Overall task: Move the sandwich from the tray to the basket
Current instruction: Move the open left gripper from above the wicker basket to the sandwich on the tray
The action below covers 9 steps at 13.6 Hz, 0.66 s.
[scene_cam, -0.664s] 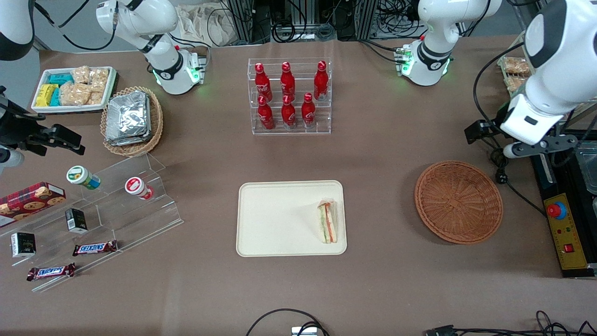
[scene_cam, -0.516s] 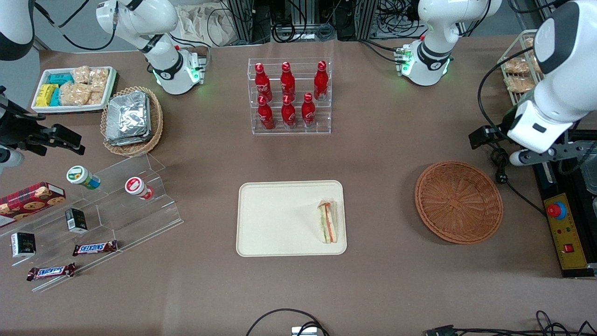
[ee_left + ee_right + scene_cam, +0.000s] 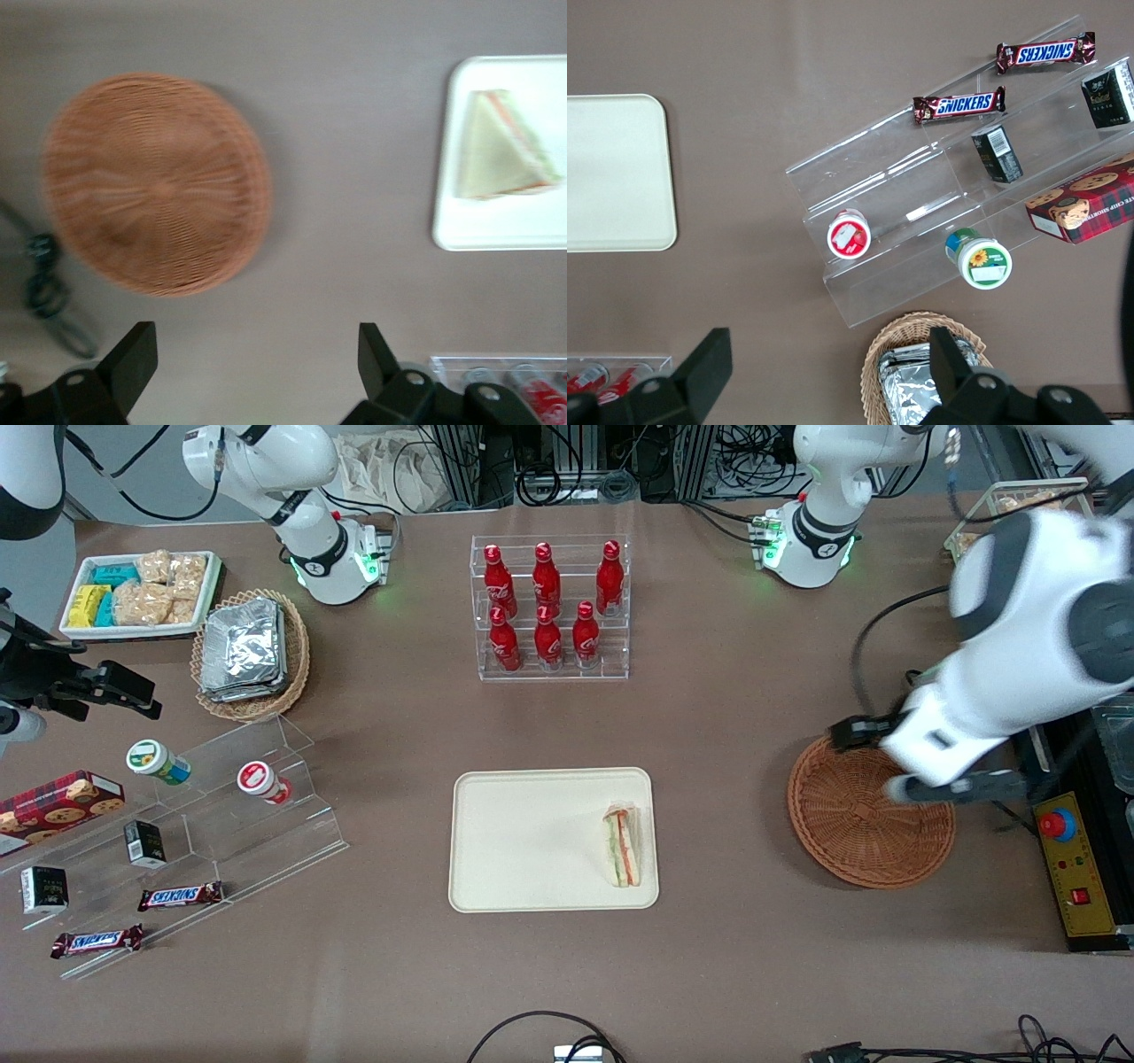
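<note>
My gripper (image 3: 855, 733) hangs above the rim of the round wicker basket that is nearer the front camera. In the left wrist view the gripper (image 3: 257, 345) stands open, with only table surface between its fingers. That brown basket (image 3: 873, 824) sits on the table toward the working arm's end, with nothing in it; the left wrist view shows the whole basket (image 3: 159, 186). Beside it, the white tray (image 3: 523, 841) holds one wrapped triangular sandwich (image 3: 623, 846), near the tray edge that faces the basket. The left wrist view also shows the sandwich (image 3: 505, 146).
A clear rack with red bottles (image 3: 549, 607) stands farther from the front camera than the tray. Toward the parked arm's end are a clear stepped shelf (image 3: 199, 824) and a basket with a foil block (image 3: 244, 651). A black machine with a yellow panel (image 3: 1076, 868) stands beside the wicker basket.
The working arm has swung toward the parked arm's end and nearer the front camera; its gripper moved from beside the wicker basket to above its rim. Sandwich, tray and basket have not moved.
</note>
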Motion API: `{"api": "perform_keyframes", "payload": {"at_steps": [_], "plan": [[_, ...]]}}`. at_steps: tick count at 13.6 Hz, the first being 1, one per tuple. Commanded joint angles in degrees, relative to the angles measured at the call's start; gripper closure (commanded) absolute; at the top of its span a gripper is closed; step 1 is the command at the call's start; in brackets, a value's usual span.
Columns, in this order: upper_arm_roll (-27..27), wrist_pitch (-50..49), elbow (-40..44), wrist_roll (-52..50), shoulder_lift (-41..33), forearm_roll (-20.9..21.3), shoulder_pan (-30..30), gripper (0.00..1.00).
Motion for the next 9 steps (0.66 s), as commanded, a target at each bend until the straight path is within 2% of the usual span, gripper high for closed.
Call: {"api": "perform_keyframes", "payload": {"at_steps": [1, 4, 6, 9], "plan": [[-0.84, 4.5, 7.61, -14.19, 11.13, 1.1, -7.99, 0.0], [-0.67, 12.06, 7.61, -27.41, 17.46, 1.45, -15.55, 0.0], [-0.67, 18.21, 7.43, -33.57, 21.95, 1.37, -17.5, 0.0], [-0.67, 24.56, 7.17, -34.57, 25.91, 1.37, -19.18, 0.0]]}}
